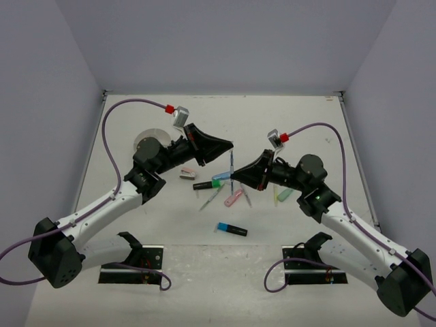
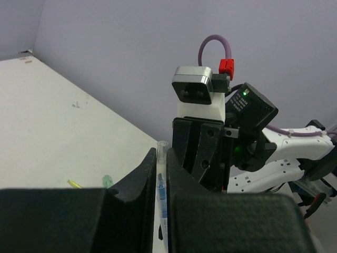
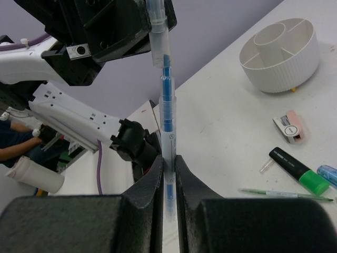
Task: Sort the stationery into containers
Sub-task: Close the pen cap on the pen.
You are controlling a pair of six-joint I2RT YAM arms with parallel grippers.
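A clear pen with a blue core [image 3: 167, 121] stands upright above the table, held at its top and partway down. My right gripper [image 3: 168, 176] is shut on its barrel. My left gripper [image 2: 162, 161] is shut on its clear cap end [image 2: 162, 146], and a stretch of blue core shows between cap and barrel. In the top view the pen [image 1: 231, 163] spans from the left gripper [image 1: 230, 145] to just past the right gripper [image 1: 234, 176]. The white round container [image 3: 279, 63] has compartments; in the top view this container [image 1: 151, 138] is half hidden behind the left arm.
Stationery lies under the grippers: a pink stapler [image 1: 188, 174], a black highlighter with a green end [image 1: 208, 184], a pink marker [image 1: 234, 197], a mint marker [image 1: 285, 194], a blue-ended highlighter [image 1: 231, 229], and thin pens [image 1: 211, 199]. Walls close the table's back and sides.
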